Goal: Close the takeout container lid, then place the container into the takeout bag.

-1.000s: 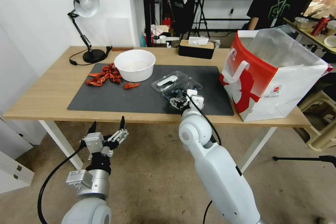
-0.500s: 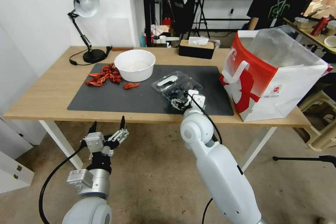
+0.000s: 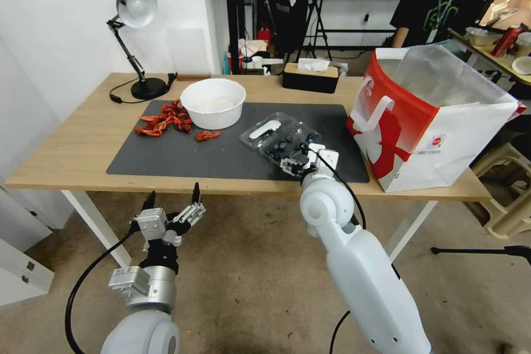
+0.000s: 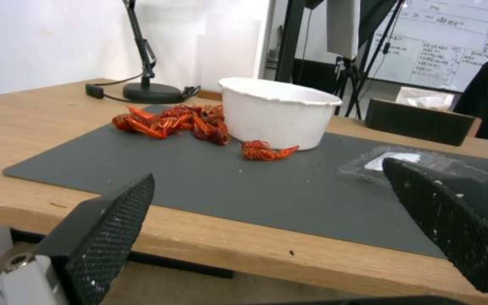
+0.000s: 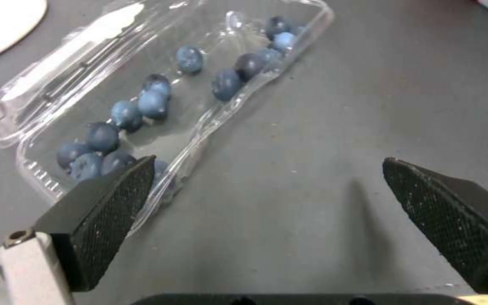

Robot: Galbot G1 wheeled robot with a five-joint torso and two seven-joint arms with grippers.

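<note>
- Lying open on the dark grey mat (image 3: 221, 149), the takeout container (image 3: 285, 144), between the white bowl (image 3: 213, 102) and the takeout bag (image 3: 431, 121), touching neither.
- Running diagonally across the mat with its long axis, from the near-left toward the far-right end nearest the bag; in the right wrist view (image 5: 159, 106), stretching from beside one fingertip up toward the far corner.
- Folding flat out beside the tray on the bowl's side, the lid (image 3: 263, 128), parallel to the tray, white sticker label facing up; also glimpsed flat on the mat in the left wrist view (image 4: 391, 161).
- Sitting scattered along the tray in a loose line, dark blueberries (image 5: 153, 103).
- Hovering low over the mat at the container's near end, the right gripper (image 5: 267, 220), spread wide and holding nothing; one finger (image 5: 108, 212) overlapping the tray's near edge, the other over bare mat on the bag's side.
- Hanging above table height and in front of the table (image 3: 72, 149) edge, the left gripper (image 3: 171, 199), pointing toward the table, spread wide and holding nothing.
- Standing upright at the table's right end, the takeout bag, mouth open, silvery lining showing, a white handle lying against its red side.
- Lying in a heap left of the bowl, red crayfish (image 3: 166, 117).
</note>
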